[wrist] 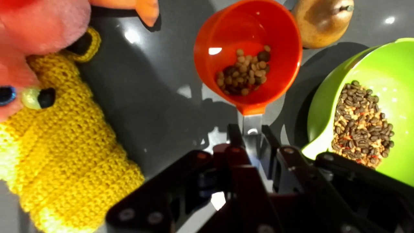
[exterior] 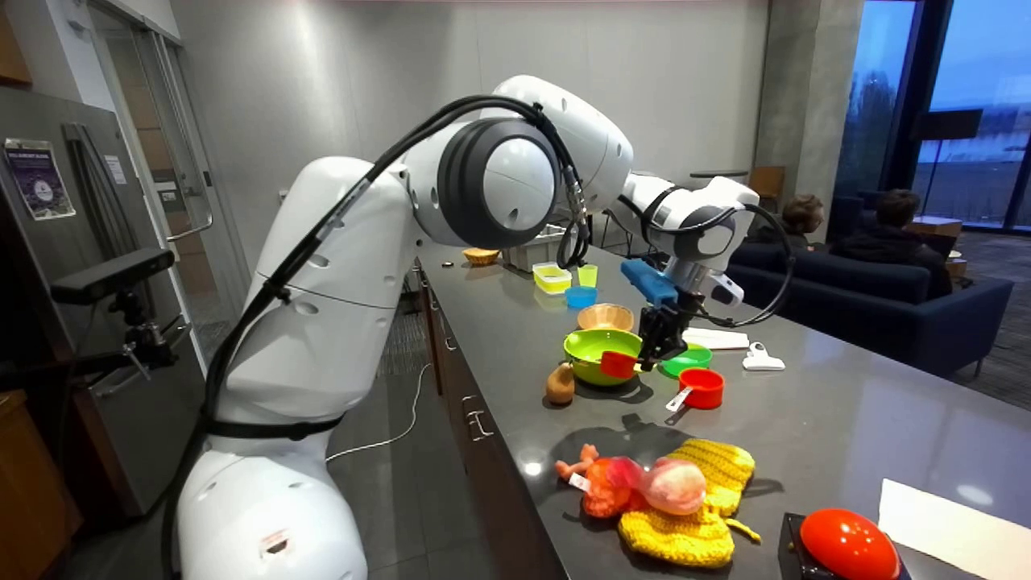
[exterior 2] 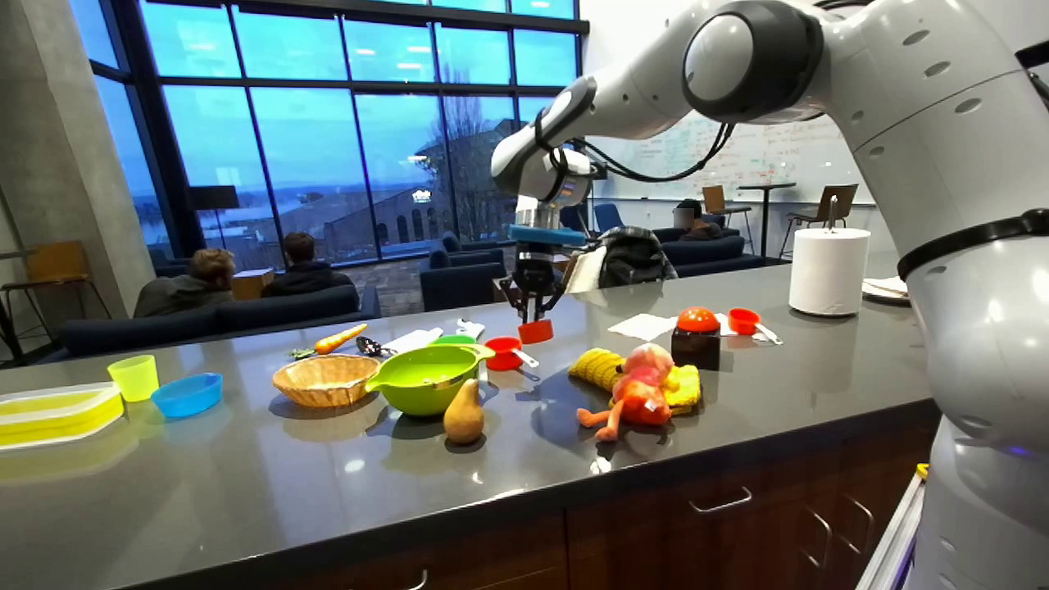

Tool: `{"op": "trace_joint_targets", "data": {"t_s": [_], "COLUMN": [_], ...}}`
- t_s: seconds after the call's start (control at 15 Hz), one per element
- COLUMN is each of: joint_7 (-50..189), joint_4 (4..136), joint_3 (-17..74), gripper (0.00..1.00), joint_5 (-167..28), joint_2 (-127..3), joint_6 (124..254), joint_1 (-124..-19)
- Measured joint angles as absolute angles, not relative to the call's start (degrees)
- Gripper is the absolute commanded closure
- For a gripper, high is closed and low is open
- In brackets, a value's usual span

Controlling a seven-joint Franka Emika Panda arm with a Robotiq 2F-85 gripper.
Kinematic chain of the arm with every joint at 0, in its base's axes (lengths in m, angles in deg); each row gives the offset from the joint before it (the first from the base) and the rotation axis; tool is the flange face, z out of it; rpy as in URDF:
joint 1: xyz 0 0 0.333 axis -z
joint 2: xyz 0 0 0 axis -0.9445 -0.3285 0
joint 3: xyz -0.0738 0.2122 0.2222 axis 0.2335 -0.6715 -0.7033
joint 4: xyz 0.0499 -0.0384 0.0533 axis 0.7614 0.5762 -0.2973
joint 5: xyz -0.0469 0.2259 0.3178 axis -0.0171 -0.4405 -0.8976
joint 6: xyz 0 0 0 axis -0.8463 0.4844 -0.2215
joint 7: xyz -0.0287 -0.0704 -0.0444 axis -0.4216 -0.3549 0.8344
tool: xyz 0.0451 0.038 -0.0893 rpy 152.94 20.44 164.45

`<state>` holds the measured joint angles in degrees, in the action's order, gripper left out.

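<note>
Jaws around handle of red cup, pellets inside only in wrist view

Red measuring cups number three; wicker baskets number two. The following are present in quantity one: spouted green bowl, pear, carrot, blue bowl, yellow-green cup, red dome button, paper towel roll.
</note>
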<state>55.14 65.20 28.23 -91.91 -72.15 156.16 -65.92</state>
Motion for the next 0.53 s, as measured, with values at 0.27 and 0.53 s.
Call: {"op": "trace_joint_targets", "data": {"t_s": [0.27,0.53], "joint_7": [53.1,50.4], "joint_4": [65.5,67.3], "joint_3": [26.8,25.3], "gripper": [0.96,0.96], "joint_5": [-93.1,-93.1], "joint_2": [-74.0,-77.9], "joint_6": [158.0,164.1], "joint_1": [-67.6,-71.5]}}
